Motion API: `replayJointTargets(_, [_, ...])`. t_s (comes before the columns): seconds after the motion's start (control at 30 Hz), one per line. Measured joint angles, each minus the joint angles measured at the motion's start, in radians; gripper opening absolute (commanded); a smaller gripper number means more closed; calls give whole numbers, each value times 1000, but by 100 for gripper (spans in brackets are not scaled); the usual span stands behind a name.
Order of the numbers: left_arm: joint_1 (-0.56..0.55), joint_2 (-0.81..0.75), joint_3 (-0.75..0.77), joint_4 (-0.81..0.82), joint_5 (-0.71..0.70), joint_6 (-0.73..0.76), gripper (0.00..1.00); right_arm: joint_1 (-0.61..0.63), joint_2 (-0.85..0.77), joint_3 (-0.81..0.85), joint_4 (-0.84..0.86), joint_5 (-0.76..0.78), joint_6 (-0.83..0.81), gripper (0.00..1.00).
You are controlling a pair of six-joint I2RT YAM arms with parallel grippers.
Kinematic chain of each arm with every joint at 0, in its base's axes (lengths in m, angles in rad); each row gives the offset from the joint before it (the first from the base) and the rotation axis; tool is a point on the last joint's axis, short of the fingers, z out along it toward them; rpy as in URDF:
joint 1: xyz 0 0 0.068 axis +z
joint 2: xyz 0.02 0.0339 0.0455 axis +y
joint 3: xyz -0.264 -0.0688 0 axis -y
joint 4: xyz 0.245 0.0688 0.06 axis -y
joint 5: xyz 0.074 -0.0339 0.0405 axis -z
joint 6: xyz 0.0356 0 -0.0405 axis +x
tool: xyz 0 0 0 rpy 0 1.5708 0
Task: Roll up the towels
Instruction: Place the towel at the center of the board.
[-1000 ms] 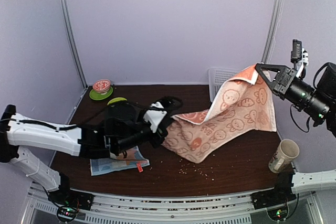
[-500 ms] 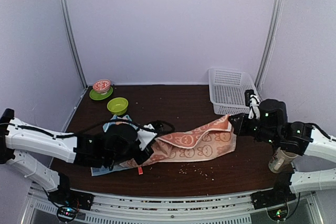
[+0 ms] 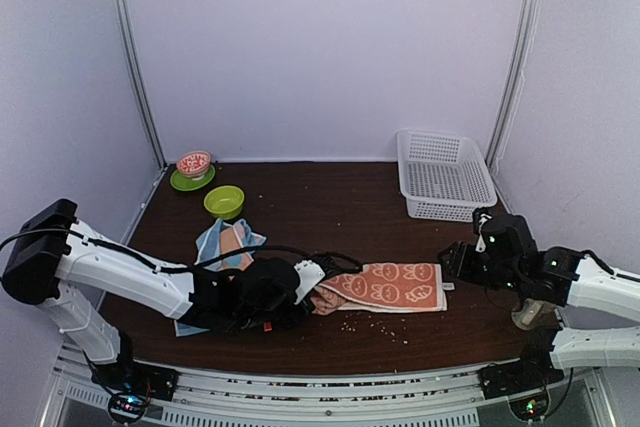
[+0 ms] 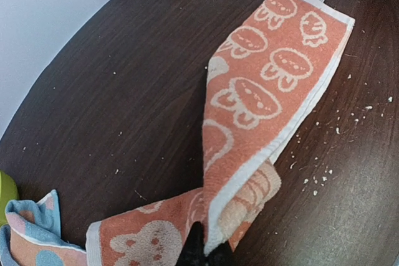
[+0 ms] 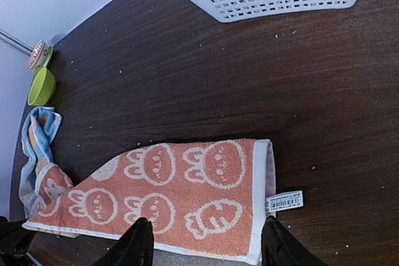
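Rolling has not begun: the orange towel [image 3: 385, 287] lies folded flat on the table [image 3: 330, 197] near its front edge, and the blue towel [image 3: 215, 242] sits crumpled to its left. The left gripper [image 4: 202, 250] is clamped on the orange towel's bunched left end; the right gripper [image 3: 455, 262], which held the other end aloft a second ago, now hangs over it, spread wide and empty.

You have bare surface [image 3: 320, 197] behind the orange towel [image 3: 390, 285], between the green bowl [image 3: 224, 200] and the white basket [image 3: 445, 175]. The left arm [image 3: 130, 272] lies low across the front left, over part of the blue towel [image 3: 215, 242]. A mug stands just beside the right arm [image 3: 605, 292], near the front right corner.
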State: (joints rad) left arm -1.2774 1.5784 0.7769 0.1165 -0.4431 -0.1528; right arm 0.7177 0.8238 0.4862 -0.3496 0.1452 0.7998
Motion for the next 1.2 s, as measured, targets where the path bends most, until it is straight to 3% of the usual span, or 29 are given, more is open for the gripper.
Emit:
replayJointTargets(0.1, [0, 13, 3, 6, 5, -9, 8, 0, -5, -16, -6, -18, 45, 57])
replayJointTargets(0.2, [0, 17, 6, 5, 5, -14, 35, -3, 2, -39, -13, -21, 83, 55])
replayJointTargets(0.3, [0, 15, 11, -11, -3, -32, 55, -14, 32, -58, -15, -21, 115, 51])
replayJointTargets(0.43, [0, -25, 11, -56, -17, -50, 69, -24, 88, -82, -13, -25, 152, 42])
replayJointTargets(0.73, [0, -200, -28, -120, -38, -107, 76, -26, 215, -88, 23, -80, 188, 25])
replayJointTargets(1.03, [0, -258, -57, -162, -78, -145, 80, -28, 279, -88, 55, -121, 200, 25])
replayJointTargets(1.2, [0, -289, -75, -175, -114, -157, 80, -28, 304, -96, 71, -137, 203, 18])
